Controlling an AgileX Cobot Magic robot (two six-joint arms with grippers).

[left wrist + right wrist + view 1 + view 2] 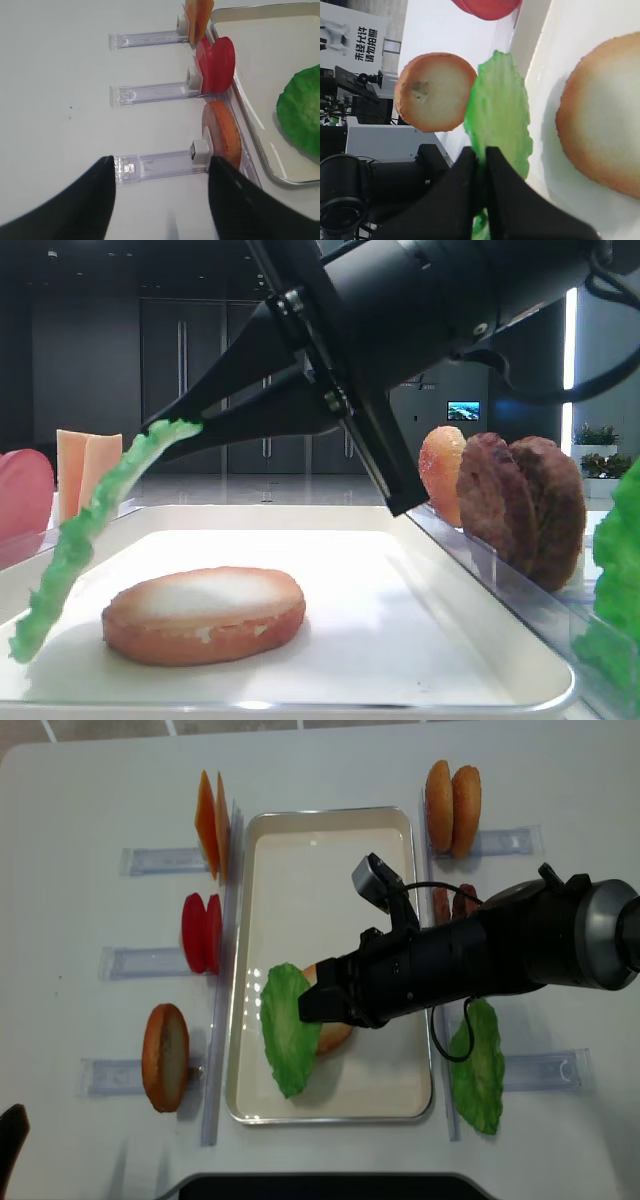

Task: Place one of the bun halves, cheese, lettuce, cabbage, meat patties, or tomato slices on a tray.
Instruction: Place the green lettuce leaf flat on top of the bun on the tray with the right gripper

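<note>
Right end effector (pixel 481 152) closed on the lettuce (pixel 287 1042), pinching one edge of the leaf. Leaf hangs over the tray (pixel 330 825), near its left rim, just left of the bun half (pixel 204 627) lying pale face up on the tray paper. In the low front view the leaf's long axis slopes from the pinched top end down-left, lower tip close to the tray floor. Left end effector (pixel 161 175) open, over the bench (pixel 55 75), holding nothing.

The lettuce (pixel 287 1042) is looking bright green, the tomato slices (pixel 203 932) red, the tray (pixel 330 840) off-white, and the tool (pixel 312 1007) black.
</note>
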